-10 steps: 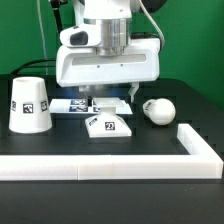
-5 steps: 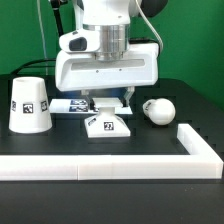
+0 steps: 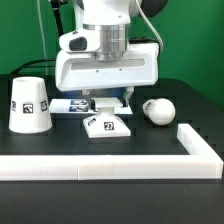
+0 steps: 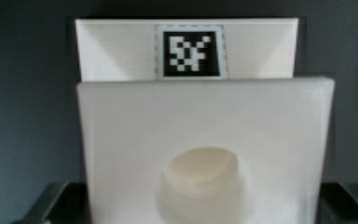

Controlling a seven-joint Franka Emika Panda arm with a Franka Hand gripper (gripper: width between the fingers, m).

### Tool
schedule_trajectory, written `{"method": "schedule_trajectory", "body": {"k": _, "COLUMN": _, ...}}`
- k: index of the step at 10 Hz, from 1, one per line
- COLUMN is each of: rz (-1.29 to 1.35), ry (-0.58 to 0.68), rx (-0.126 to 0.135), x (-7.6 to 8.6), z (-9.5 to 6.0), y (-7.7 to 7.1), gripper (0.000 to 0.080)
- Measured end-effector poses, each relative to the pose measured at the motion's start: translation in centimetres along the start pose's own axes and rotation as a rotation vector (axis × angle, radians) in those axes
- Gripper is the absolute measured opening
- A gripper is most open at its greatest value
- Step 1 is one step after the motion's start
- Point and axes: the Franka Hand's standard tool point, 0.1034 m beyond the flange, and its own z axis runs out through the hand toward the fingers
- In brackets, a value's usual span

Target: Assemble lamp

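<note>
The lamp base (image 3: 108,124), a white sloping block with a square top plate and a tag on its front face, lies at the table's middle. My gripper (image 3: 106,104) is low over it, jaws closed on it, one finger on each side of its top plate. In the wrist view the base (image 4: 202,125) fills the picture with its round socket (image 4: 208,180), and my gripper (image 4: 202,208) straddles it with dark fingers (image 4: 51,200) at its sides. The tapered shade (image 3: 30,105) stands on the exterior view's left. The round bulb (image 3: 157,110) lies on the right.
The marker board (image 3: 70,105) lies flat behind the base, partly under my gripper. The long white L-shaped wall (image 3: 150,165) runs along the front and turns back on the exterior view's right (image 3: 192,138).
My gripper has come down a little over the base between one second ago and half a second ago, and is still moving slowly. The base, shade and bulb have not moved.
</note>
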Motion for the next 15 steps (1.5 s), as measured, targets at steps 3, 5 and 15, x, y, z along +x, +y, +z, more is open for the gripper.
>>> {"method": "schedule_trajectory", "body": {"k": 3, "rz": -0.011, "ry": 0.034, "rx": 0.004, "x": 3.7, "z": 0.0, "y": -2.2, "gripper": 0.0534}}
{"method": "schedule_trajectory", "body": {"k": 5, "rz": -0.003, "ry": 0.069, "rx": 0.006, "x": 6.8, "z": 0.0, "y": -3.9, "gripper": 0.0534}}
{"method": "schedule_trajectory", "body": {"k": 15, "rz": 0.03, "ry": 0.162, "rx": 0.017, "x": 12.8, "z": -0.1, "y": -7.4, "gripper": 0.0535}}
